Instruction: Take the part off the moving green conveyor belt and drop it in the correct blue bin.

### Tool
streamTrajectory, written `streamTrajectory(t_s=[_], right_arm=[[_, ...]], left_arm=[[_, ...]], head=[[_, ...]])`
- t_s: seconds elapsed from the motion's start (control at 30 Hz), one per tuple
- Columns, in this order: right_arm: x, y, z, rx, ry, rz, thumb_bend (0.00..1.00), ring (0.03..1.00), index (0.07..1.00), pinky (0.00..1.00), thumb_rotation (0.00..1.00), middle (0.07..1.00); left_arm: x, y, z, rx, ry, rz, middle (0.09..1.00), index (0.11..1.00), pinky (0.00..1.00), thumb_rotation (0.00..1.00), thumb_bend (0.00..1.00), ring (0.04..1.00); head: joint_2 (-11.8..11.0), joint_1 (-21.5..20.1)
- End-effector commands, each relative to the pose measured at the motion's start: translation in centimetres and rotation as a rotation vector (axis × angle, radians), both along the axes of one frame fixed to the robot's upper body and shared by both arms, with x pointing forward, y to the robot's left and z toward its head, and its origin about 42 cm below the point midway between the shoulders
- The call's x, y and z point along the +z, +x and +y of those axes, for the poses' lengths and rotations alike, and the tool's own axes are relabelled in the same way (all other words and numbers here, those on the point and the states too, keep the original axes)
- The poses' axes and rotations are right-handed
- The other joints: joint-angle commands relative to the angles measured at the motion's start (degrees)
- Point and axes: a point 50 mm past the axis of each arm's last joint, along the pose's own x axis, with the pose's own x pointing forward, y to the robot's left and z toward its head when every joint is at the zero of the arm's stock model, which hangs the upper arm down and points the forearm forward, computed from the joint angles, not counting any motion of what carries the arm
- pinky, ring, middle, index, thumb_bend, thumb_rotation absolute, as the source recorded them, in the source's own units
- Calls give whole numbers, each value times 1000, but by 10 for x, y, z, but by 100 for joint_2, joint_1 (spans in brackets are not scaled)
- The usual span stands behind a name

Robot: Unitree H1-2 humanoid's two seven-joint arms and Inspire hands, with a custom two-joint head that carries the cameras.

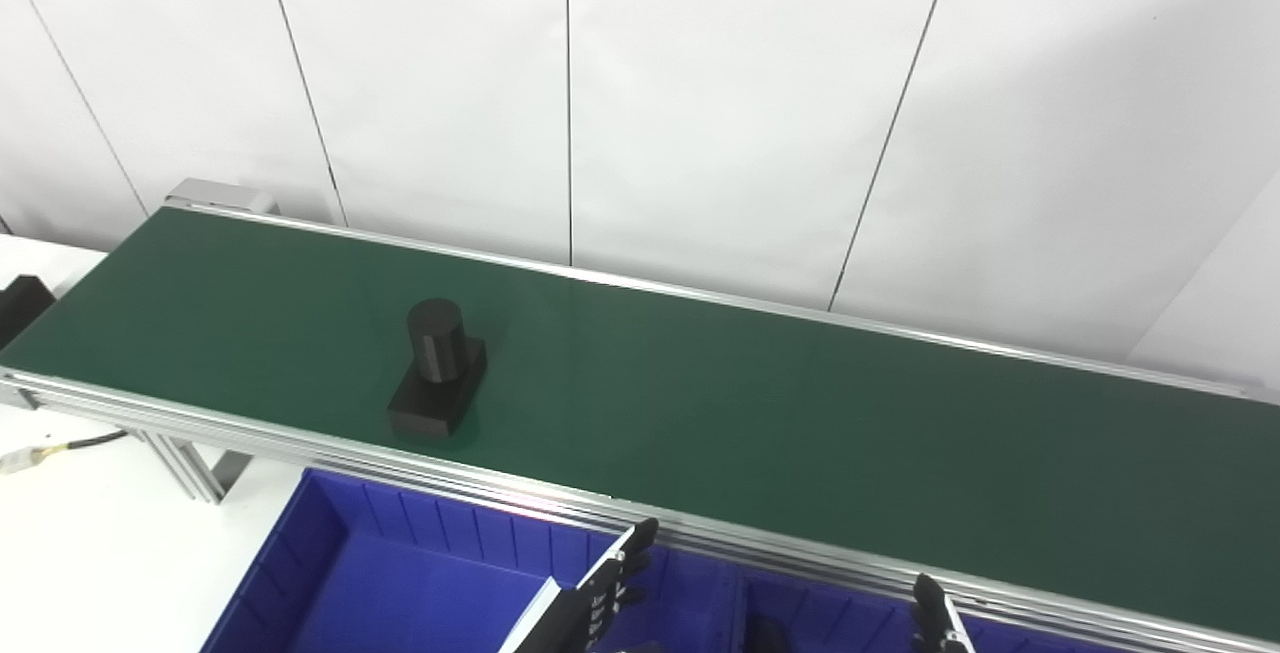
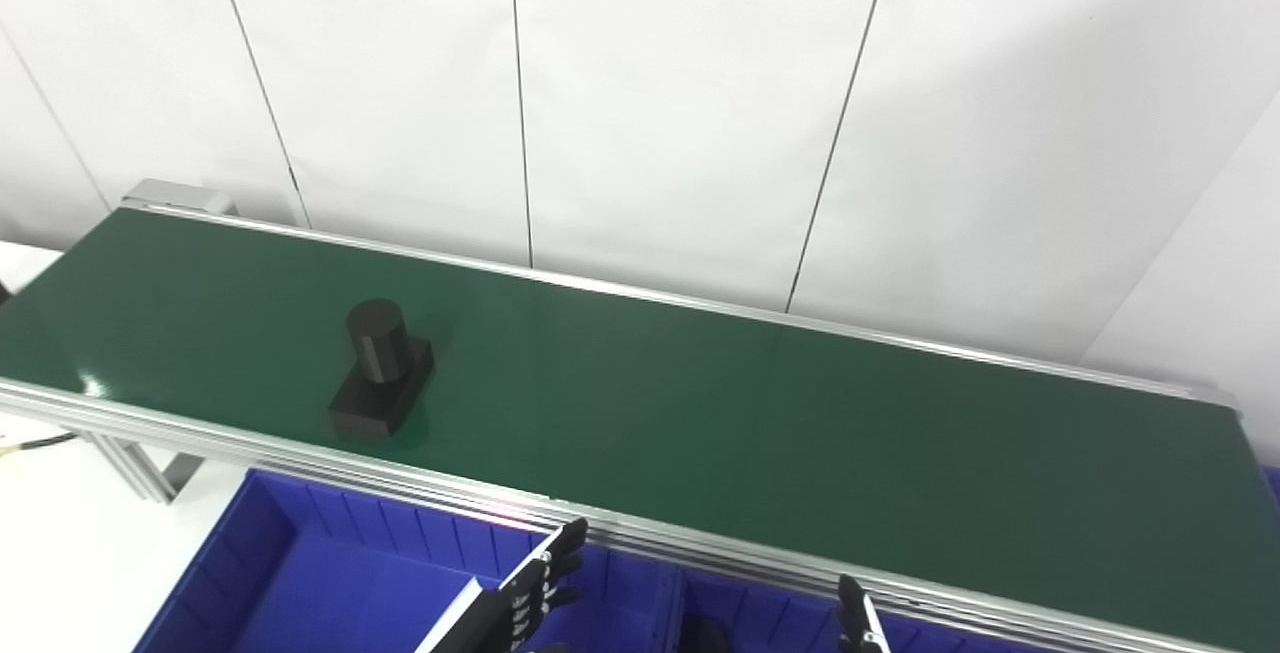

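White panelled wall behind; green conveyor belt slanting across; black part standing upright on its left stretch; blue bin below the near rail; left hand over it, fingers extended, empty; right hand barely showing, grip unreadable.

White panelled wall, white table

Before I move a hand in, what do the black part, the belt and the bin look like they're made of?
Black part: looks like matte plastic, perhaps 3D-printed; faint rings show on the cylinder, no shine. Green belt: smooth rubbery or PVC sheet with soft sheen, between silvery metal rails, likely aluminium extrusion. Blue bin: glossy moulded plastic with ribbed walls.
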Motion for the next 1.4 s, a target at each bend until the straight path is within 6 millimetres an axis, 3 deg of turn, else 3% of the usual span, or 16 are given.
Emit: streamTrajectory(t_s=[0.0,0.57,0.8,0.97,1.2,1.37], right_arm=[[10,4,-2,7,5,-71,470,993,1000,967,995,1000],[19,16,-18,-80,-20,-175,598,962,1000,934,954,978],[49,28,-28,-62,-62,-280,641,948,1000,922,940,966],[79,48,-30,-37,-76,-347,695,972,1000,959,931,983],[110,76,-28,-31,-144,-431,666,950,1000,916,935,969],[119,92,-22,-25,-195,-452,628,917,1000,869,921,944]], left_arm=[[9,7,-4,-2,-16,-61,1000,971,918,686,888,982],[6,21,-19,-21,-18,-83,1000,982,946,705,837,993],[8,22,-28,-19,-26,-84,1000,978,965,712,826,999],[8,23,-33,-29,-21,-90,1000,987,971,739,808,1000],[8,24,-35,-39,-17,-88,1000,997,980,761,795,1000],[8,24,-33,-34,-27,-83,1000,1000,991,768,802,1000]], head=[[4,7],[111,-126],[192,-183],[206,-301],[263,-532],[299,-706]])
